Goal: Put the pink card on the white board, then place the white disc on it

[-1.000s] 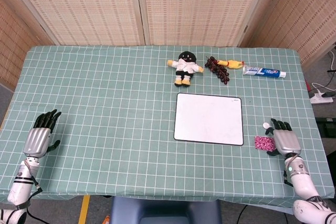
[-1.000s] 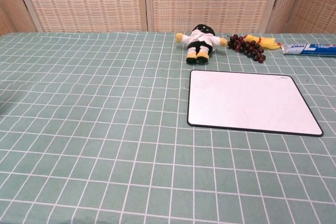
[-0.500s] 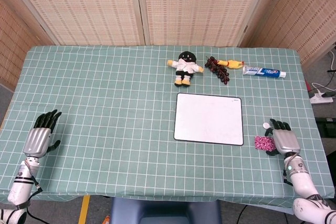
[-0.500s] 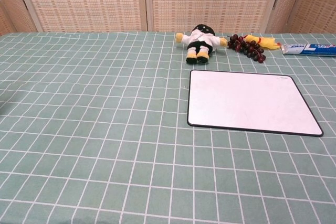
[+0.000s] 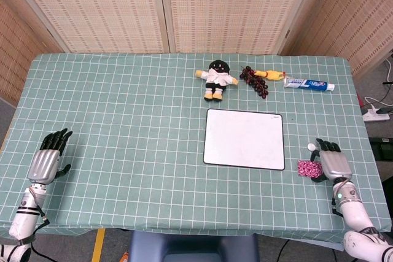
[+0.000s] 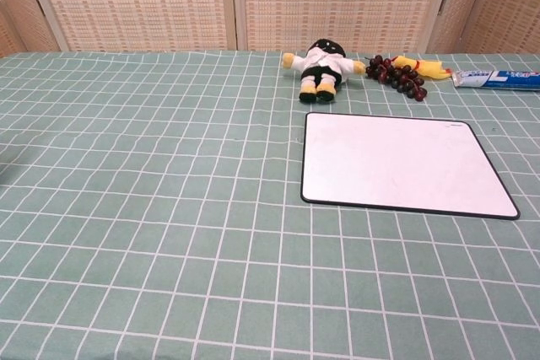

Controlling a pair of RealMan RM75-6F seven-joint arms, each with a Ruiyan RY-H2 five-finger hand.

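Observation:
The white board (image 5: 244, 139) (image 6: 405, 164) lies flat, right of the table's middle. In the head view the pink card (image 5: 305, 167) lies on the cloth right of the board's near corner. A small white disc (image 5: 311, 147) sits just beyond the card. My right hand (image 5: 331, 162) rests flat on the table beside the card, fingers stretched toward the disc, thumb side against the card's right edge, gripping the card between thumb and a finger. My left hand (image 5: 48, 159) lies open and empty at the near left of the table. The chest view shows neither hand, nor the card or disc.
Behind the board lie a black-and-white doll (image 5: 216, 78) (image 6: 322, 60), a bunch of dark grapes (image 5: 254, 80) (image 6: 396, 76), a yellow toy (image 5: 271, 75) and a toothpaste tube (image 5: 309, 83) (image 6: 496, 79). The table's right edge (image 5: 362, 151) runs close to my right hand.

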